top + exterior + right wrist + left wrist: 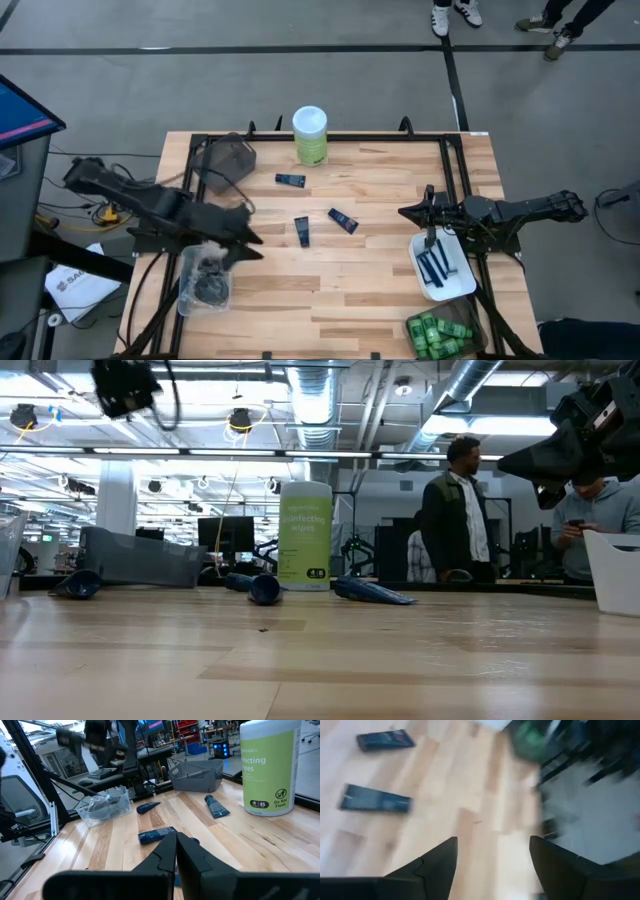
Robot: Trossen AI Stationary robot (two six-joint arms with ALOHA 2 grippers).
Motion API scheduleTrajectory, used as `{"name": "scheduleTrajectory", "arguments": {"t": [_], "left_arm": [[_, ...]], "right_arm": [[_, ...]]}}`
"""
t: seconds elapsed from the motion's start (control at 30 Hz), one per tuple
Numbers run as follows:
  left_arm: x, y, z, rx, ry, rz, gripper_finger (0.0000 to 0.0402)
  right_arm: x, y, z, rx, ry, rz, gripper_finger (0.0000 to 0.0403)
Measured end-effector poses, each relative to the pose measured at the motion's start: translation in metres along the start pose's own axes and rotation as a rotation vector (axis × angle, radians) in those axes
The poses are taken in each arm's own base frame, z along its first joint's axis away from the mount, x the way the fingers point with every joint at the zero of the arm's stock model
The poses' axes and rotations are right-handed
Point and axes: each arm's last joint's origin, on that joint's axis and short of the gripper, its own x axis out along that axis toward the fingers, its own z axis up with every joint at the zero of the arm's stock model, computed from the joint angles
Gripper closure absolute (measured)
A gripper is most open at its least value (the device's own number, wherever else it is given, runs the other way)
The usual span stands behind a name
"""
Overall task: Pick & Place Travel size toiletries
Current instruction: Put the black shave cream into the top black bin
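Four short dark navy tubes lie flat on the wooden table: one (290, 180) near the canister, two (302, 231) (343, 221) at mid-table, one near the clear bin. My left gripper (254, 240) (492, 855) hovers open and empty beside the clear bin (188, 262), left of the mid-table tubes; its wrist view is blurred. My right gripper (404, 212) (176, 842) is shut with nothing visible in it, raised above the table right of the tubes, pointing at them. Blue razors (436, 266) lie in a white tray (418, 252). Green bottles (440, 335) fill a bin at the near right corner. Black discs (210, 288) sit in the clear bin.
A tall green canister with a white lid (310, 135) stands at the far edge, with a grey see-through bin (228, 155) to its left. The black frame rail (450, 160) runs along the table's right side. People stand in the room beyond the table (458, 510).
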Motion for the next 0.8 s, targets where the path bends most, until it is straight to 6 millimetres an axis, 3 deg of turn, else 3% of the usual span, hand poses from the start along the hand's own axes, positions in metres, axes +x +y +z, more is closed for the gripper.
{"name": "scheduleTrajectory", "arguments": {"t": [0.23,0.47,0.63,0.8], "left_arm": [[0.066,0.019,-0.016,0.208,0.287,0.2,0.0137],[0.081,0.03,-0.026,0.359,0.5,0.383,0.0118],[0.072,0.051,-0.027,0.055,0.496,0.657,0.0112],[0.071,0.066,-0.022,-0.201,0.432,0.763,0.0115]], "right_arm": [[0.0,0.0,0.0,0.0,0.0,0.0,0.0397],[0.0,0.0,0.0,0.0,0.0,0.0,0.0398],[0.0,0.0,0.0,0.0,0.0,0.0,0.0397],[0.0,0.0,0.0,0.0,0.001,0.0,0.0398]]}}
